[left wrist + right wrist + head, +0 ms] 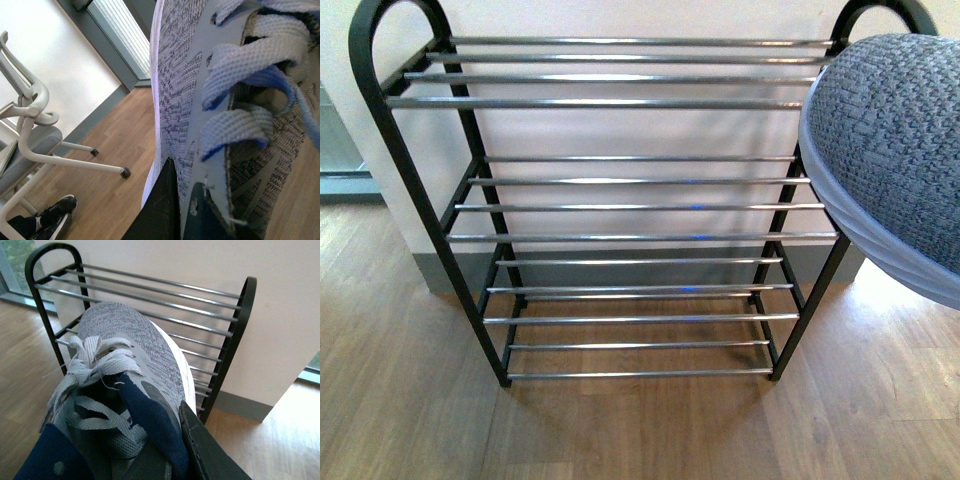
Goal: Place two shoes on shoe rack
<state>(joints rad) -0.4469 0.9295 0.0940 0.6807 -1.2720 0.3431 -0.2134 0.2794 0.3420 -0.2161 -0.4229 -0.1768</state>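
Near the shoe rack's [620, 180] right end, right claw [172, 455] grips one grey sneaker [130, 345] by its collar; left claw [181, 212] pinches the other sneaker's [180, 75] side above wooden floor [115, 135].

A black-framed shoe rack [620, 102] stands on a wooden plank floor [410, 400], its back against a pale wall [620, 15] with a grey skirting strip [450, 272] along the base. Rounded loops cap both sides of the frame. Thin chrome bars run across it: four on the top shelf, four on the next, and more below, down to just above the floor. The toe of a grey knit shoe [895, 140] with a pale sole rim fills the picture's right edge, close to the camera. It covers the upper part of the rack's right front post and the right ends of the upper bars. Whether it touches the rack cannot be told.
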